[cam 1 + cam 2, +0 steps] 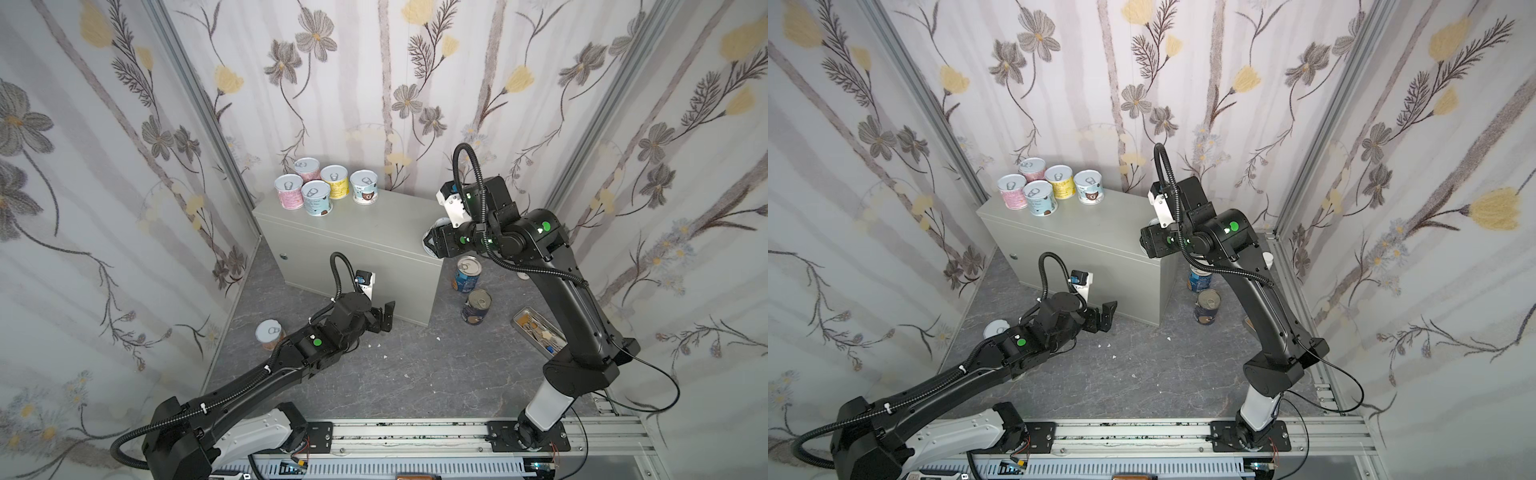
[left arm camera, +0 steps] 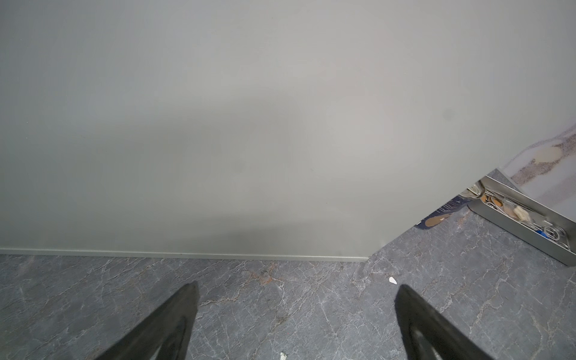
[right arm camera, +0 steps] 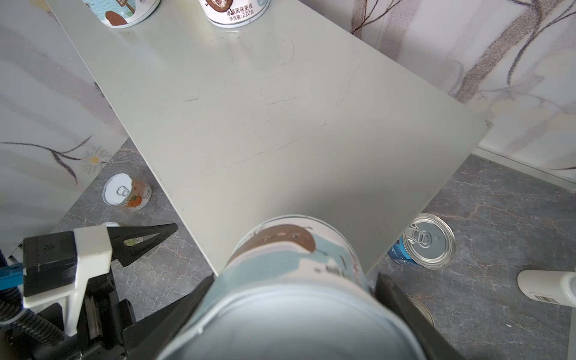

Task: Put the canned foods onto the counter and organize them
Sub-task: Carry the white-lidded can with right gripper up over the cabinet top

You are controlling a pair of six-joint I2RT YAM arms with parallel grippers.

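Presently, the fingers (image 3: 187,308) of the right gripper (image 3: 293,290) were clamped on the flanks of a pale blue can (image 3: 290,258). It was held just over the right-hand end of the counter (image 3: 249,124), near the front corner.

The can's end face pointed at the wrist camera, so I judged it tilted, not upright.

- Risk 1: released like that, it could roll off the counter edge toward the blue can (image 1: 466,274) and navy can (image 1: 476,306) on the floor beside the counter.
- Risk 2: pushed too far along the counter, it could knock the cluster of 5 cans (image 1: 318,198) at the far left corner.

The left gripper (image 2: 297,288) was low before the counter's front, fingers wide apart and empty. 1 floor can (image 1: 270,334) stood left of the counter.
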